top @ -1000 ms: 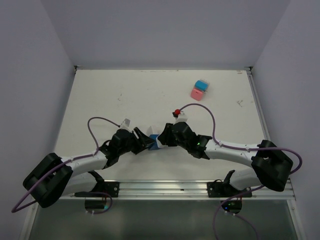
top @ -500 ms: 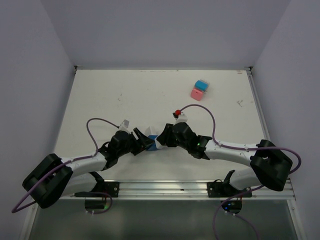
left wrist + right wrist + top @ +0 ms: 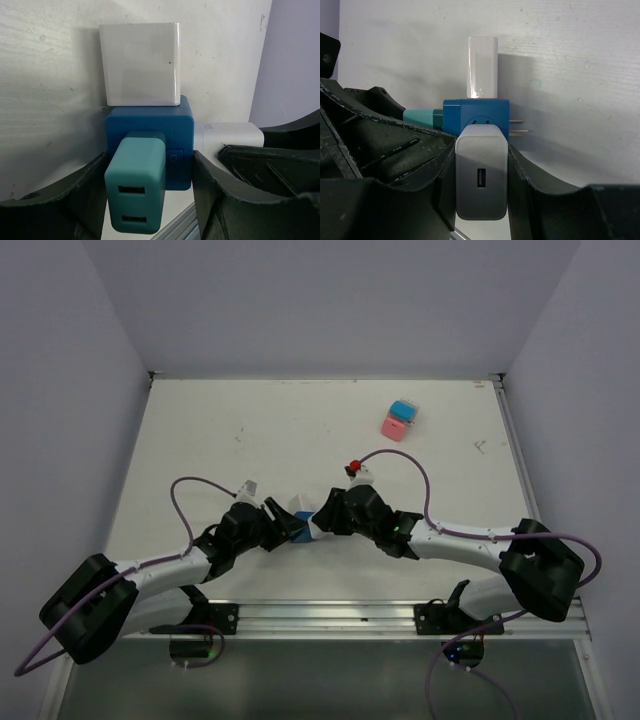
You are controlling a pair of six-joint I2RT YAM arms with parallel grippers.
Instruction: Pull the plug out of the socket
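A blue cube socket (image 3: 303, 528) sits low on the table between both grippers. It carries a white plug on its far side (image 3: 139, 64), a teal two-port plug (image 3: 136, 190) and a grey-white one-port plug (image 3: 481, 175). My left gripper (image 3: 148, 167) is shut on the blue socket (image 3: 175, 125), one finger on each side, with the teal plug facing the camera. My right gripper (image 3: 481, 167) is shut on the grey-white plug, which is still seated against the socket (image 3: 475, 110). Bare metal prongs (image 3: 517, 128) stick out of the socket's right side.
A pink and light-blue cube pair (image 3: 398, 420) lies at the far right of the white table (image 3: 230, 430). An aluminium rail (image 3: 330, 615) runs along the near edge. Purple cables (image 3: 405, 462) loop over both arms. Walls close in on the left, back and right.
The socket and both grippers have shifted slightly to the left. Both grips are unchanged and the grey-white plug is still in the socket.
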